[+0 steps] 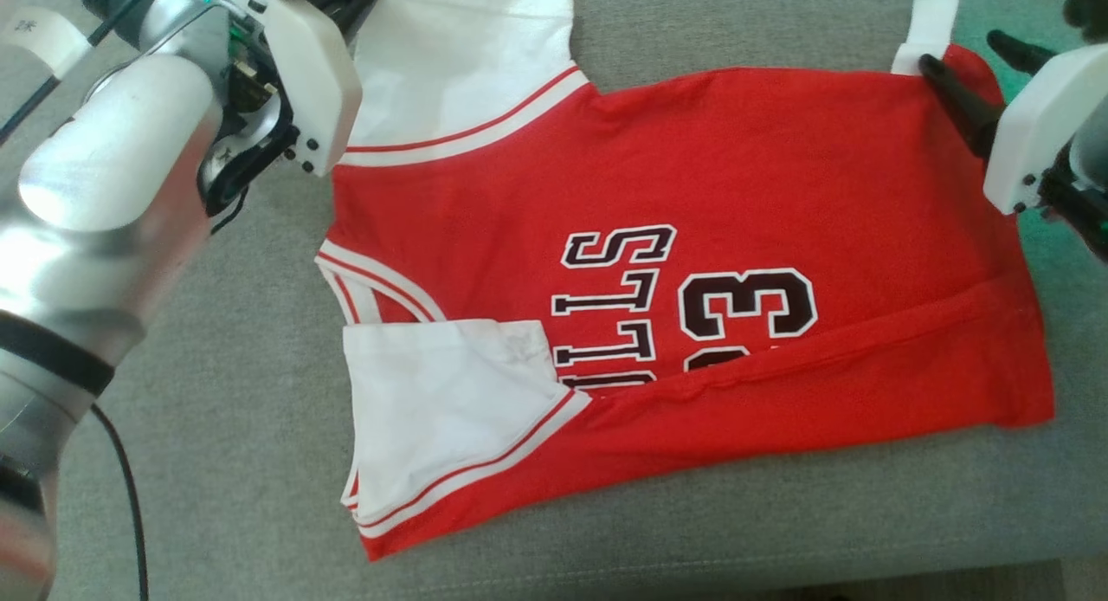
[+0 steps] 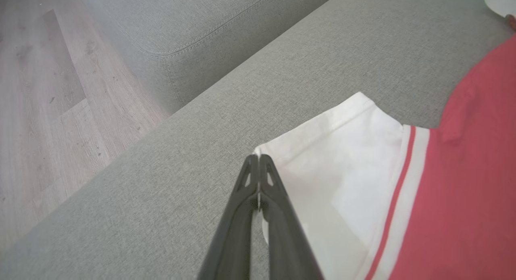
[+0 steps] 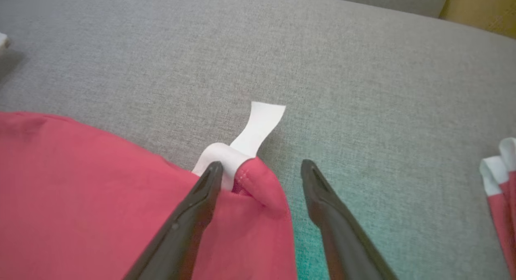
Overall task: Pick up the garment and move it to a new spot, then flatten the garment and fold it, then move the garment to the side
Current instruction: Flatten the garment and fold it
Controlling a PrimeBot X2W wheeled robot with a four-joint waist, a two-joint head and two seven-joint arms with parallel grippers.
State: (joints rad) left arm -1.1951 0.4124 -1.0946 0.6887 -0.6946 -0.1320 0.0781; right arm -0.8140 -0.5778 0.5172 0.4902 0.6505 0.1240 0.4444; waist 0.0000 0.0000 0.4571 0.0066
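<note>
Garment (image 1: 692, 194) on grey, perhaps sofa, cushion (image 1: 216, 410)

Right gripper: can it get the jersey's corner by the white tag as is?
Likely yes. The right gripper is open, the jersey corner already between its jaws, beside the tag; nothing blocks it.

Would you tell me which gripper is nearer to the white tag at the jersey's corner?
Right. The right gripper, fingers open, straddles the jersey corner beside the white tag; the left gripper sits at the far white sleeve.
</note>
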